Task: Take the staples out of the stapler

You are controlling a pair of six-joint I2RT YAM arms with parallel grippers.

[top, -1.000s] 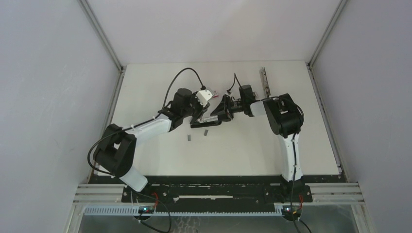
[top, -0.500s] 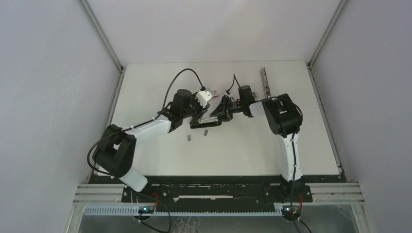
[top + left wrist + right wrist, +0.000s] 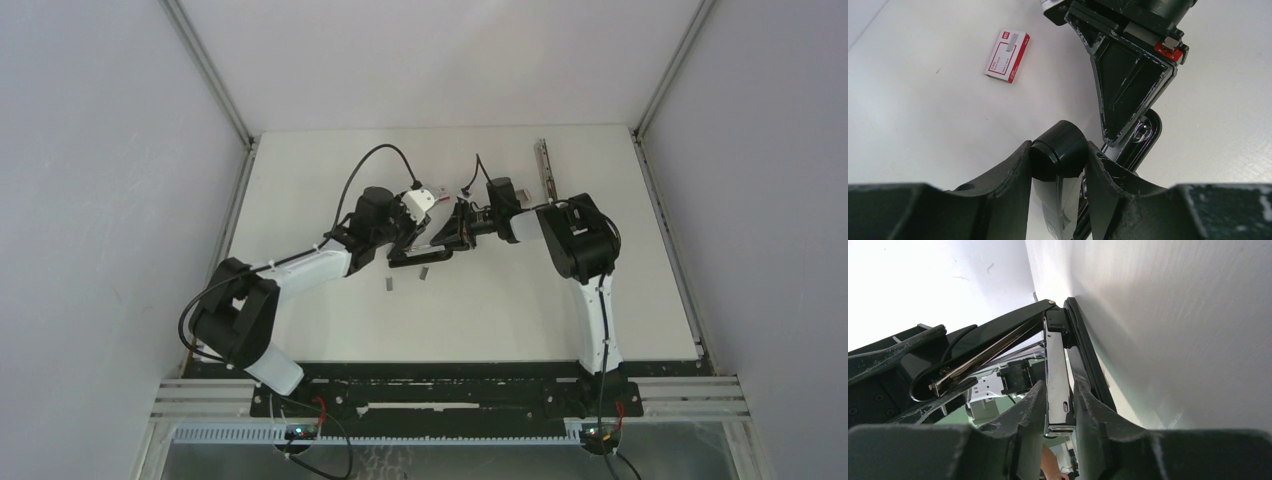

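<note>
Table [image 3: 300,200]: stapler [image 3: 418,258] hinged open at mid-table, between both arms. Left gripper [image 3: 1058,152] partly closed, clamped on the stapler's rounded black end. Right gripper [image 3: 1059,387] narrowed onto the chrome magazine [image 3: 1058,365], fingers touching both sides. Red-and-white box [image 3: 1007,48] lies apart. Two strips of staples [image 3: 388,284] lie on the table just beside the stapler, so unloading looks partly done. Magazine contents not visible.
</note>
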